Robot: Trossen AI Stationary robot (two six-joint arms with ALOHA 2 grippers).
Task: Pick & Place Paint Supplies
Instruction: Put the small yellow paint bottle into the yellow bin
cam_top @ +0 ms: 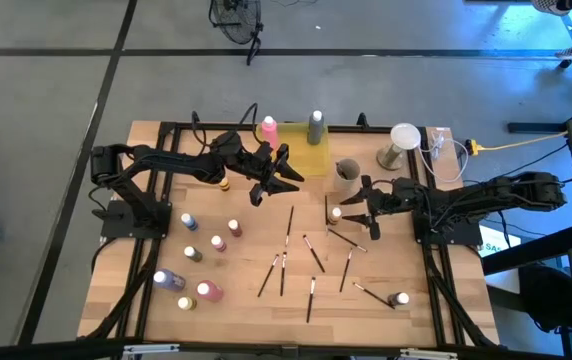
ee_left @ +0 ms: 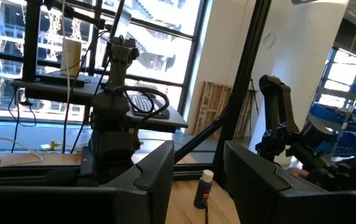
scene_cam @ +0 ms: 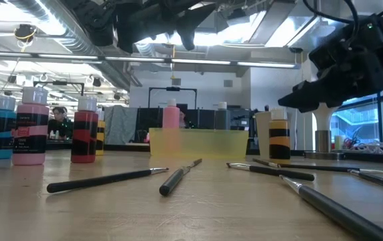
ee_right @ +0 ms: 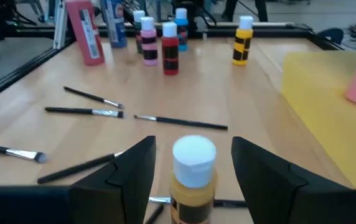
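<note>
A small yellow paint bottle [ee_right: 193,177] with a white cap stands upright on the table, right of centre. My right gripper [cam_top: 349,212] is open and low, with one finger on either side of the bottle's cap and a gap on both sides. My left gripper [cam_top: 271,180] hangs open and empty above the table, near the yellow tray [cam_top: 306,160]. A pink bottle [cam_top: 268,128] and a grey bottle [cam_top: 315,127] stand in the tray. Several thin dark brushes [cam_top: 288,222] lie flat across the middle of the table.
More bottles [cam_top: 188,221] stand on the table's left half, and one small bottle [cam_top: 399,299] stands near the front right. A beige cup [cam_top: 345,173] stands right of the tray. A white lamp-like stand [cam_top: 402,140] and cables sit at the back right corner.
</note>
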